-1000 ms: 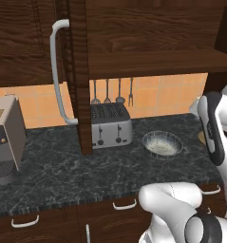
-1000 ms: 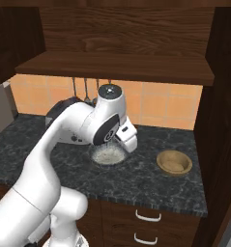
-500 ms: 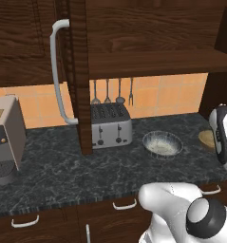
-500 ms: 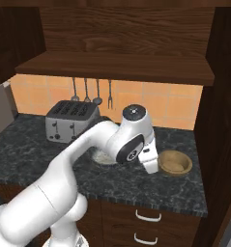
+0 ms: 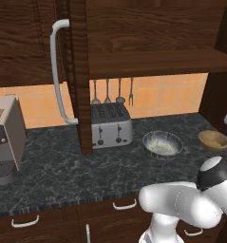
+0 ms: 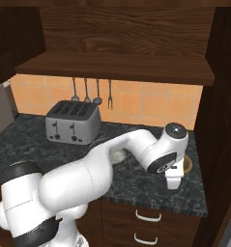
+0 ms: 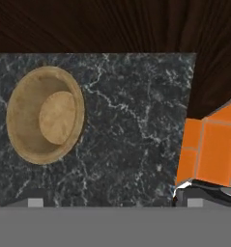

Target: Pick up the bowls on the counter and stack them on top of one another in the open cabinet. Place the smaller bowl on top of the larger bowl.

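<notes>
The smaller bowl (image 7: 44,116), plain tan, sits on the dark marbled counter (image 7: 131,125), left of centre in the hand view. My gripper (image 7: 114,200) hangs open above bare counter beside it, holding nothing. In the right base view the gripper (image 6: 174,182) points down in front of the tan bowl (image 6: 187,164). The arm covers most of the larger bowl (image 6: 118,155) there. In the left base view the larger bowl (image 5: 162,142) stands right of the toaster, with the tan bowl (image 5: 213,140) further right. Above is the open cabinet with its bare shelf (image 5: 153,61).
A silver toaster (image 5: 110,126) stands by the tiled wall under several hanging utensils (image 5: 112,92). The open cabinet door (image 5: 74,71) with its pale handle juts out over the counter. A coffee machine (image 5: 3,142) is at the left. A dark wooden side wall (image 6: 223,120) closes off the right.
The arm has swung to the right, from above the larger bowl to just short of the tan bowl. Its jaws have stayed open. Neither bowl has moved.
</notes>
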